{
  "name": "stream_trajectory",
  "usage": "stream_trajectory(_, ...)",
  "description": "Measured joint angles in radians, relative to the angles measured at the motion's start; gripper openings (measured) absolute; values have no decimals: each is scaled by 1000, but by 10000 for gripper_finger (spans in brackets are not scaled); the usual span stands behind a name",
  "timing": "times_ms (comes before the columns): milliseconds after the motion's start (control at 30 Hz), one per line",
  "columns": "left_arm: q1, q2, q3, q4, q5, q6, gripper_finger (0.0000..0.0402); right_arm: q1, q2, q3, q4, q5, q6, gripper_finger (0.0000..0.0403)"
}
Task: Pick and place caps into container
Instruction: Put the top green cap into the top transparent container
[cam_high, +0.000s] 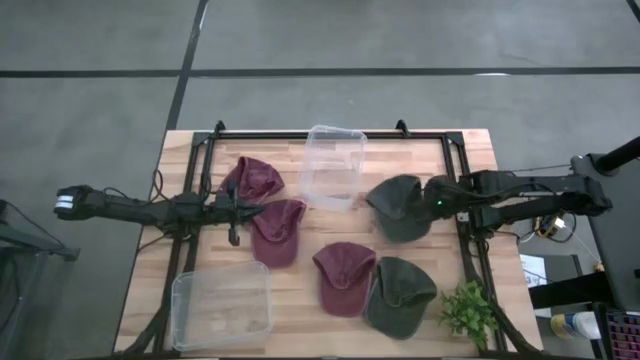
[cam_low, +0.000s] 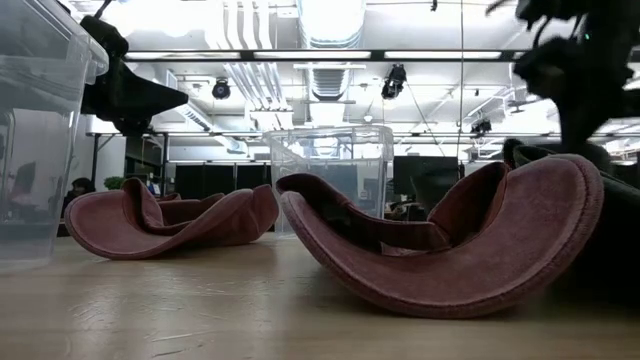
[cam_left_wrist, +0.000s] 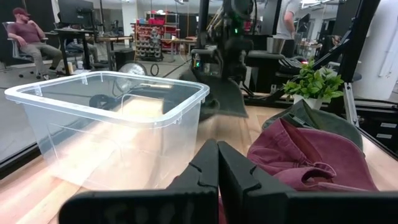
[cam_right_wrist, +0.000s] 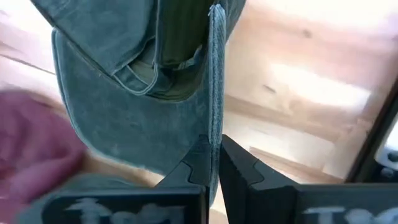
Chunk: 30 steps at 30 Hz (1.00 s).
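High view: four soft fabric caps with curved brims lie on a pale wood-plank table (cam_high: 300, 330), three maroon and one dark olive-green. Nearest the front edge sit a clear rigid plastic container (cam_high: 222, 306), rectangular with rounded corners, a maroon cap (cam_high: 344, 277), an olive cap (cam_high: 400, 295) touching it, and a small leafy plant (cam_high: 468, 312) at the corner. In the middle row, the left gripper (cam_high: 248, 212) rests with fingers pressed together and empty, between a second maroon cap (cam_high: 278, 232) and a third maroon cap (cam_high: 251, 180) farther back. Across the table the right gripper (cam_high: 432, 203) has its fingers pinched on the thin edge of the second olive cap (cam_high: 402, 208); the right wrist view shows the denim-like weave of that cap hanging from the closed fingers (cam_right_wrist: 239, 165). Farthest back stands a second clear plastic container (cam_high: 333, 166). Neither of the two containers holds a cap.
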<state>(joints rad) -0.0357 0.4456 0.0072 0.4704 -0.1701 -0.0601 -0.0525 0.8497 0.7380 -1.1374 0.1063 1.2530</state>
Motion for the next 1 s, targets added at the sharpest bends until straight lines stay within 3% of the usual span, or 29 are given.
stream_trajectory(567,1,1,0,-1,0,0,0,6,-7,293,-52,281,1,12)
stream_trajectory(800,1,1,0,0,0,0,0,6,5,278,213,343,10,12)
stream_trajectory(1000,1,1,0,0,0,0,0,6,112,257,476,355,-34,13)
